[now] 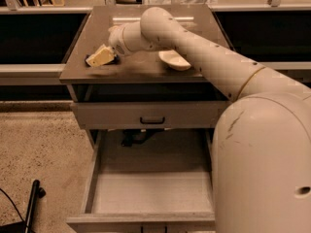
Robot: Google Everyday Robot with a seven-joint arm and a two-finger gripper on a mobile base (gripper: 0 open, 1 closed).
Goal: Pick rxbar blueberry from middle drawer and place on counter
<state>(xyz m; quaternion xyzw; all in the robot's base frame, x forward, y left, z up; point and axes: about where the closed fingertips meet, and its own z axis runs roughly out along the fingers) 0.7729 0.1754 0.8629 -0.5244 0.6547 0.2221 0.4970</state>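
My gripper (98,58) is low over the left front part of the counter (146,71), touching or almost touching its top. It is open over the rxbar blueberry (89,62), of which only a dark sliver shows at the fingertips; the rest is hidden by the cream fingers (101,55). My arm reaches across the counter from the right. The middle drawer (91,178) is pulled out below, and its grey floor shows nothing on it.
A white shallow bowl (174,60) sits on the counter right of the gripper, partly behind my arm. The top drawer front with a black handle (152,120) is shut. Black cables (135,138) lie behind the open drawer. A black pole (32,203) stands on the floor at left.
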